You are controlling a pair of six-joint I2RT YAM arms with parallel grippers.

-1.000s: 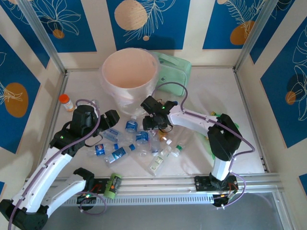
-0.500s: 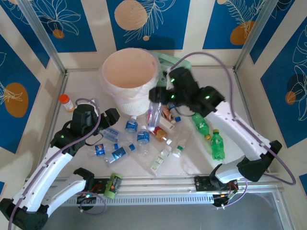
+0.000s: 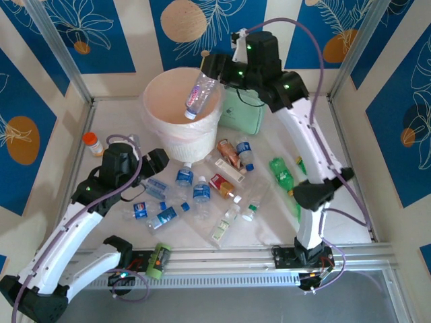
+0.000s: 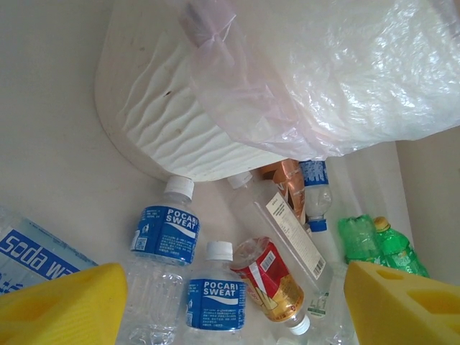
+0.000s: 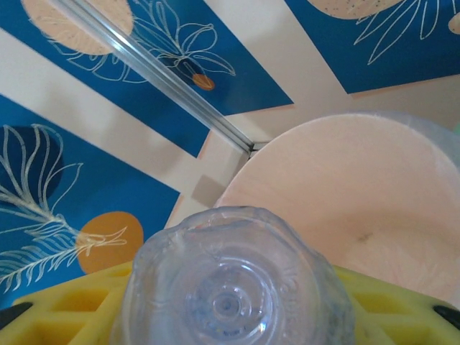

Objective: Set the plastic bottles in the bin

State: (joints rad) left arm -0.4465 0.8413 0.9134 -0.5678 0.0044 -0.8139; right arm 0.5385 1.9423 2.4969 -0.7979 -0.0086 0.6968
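The right end effector (image 3: 214,73) grips a clear plastic bottle with a pink-red and purple label (image 3: 196,95), tilted above the large round cream-white bin (image 3: 165,101) at the far side. The left end effector (image 3: 153,163) hovers open above other bottles (image 3: 201,192) lying on the counter (image 3: 303,121).

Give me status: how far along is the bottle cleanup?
Done: no bottle visible inside the bin yet. In hand: the right gripper is shut on a clear bottle, holding it over the bin's mouth. Left: the rest lie on the table, including blue-labelled bottles by the open left gripper, a copper-labelled bottle and green bottles further right. Barely started, by the look of it.
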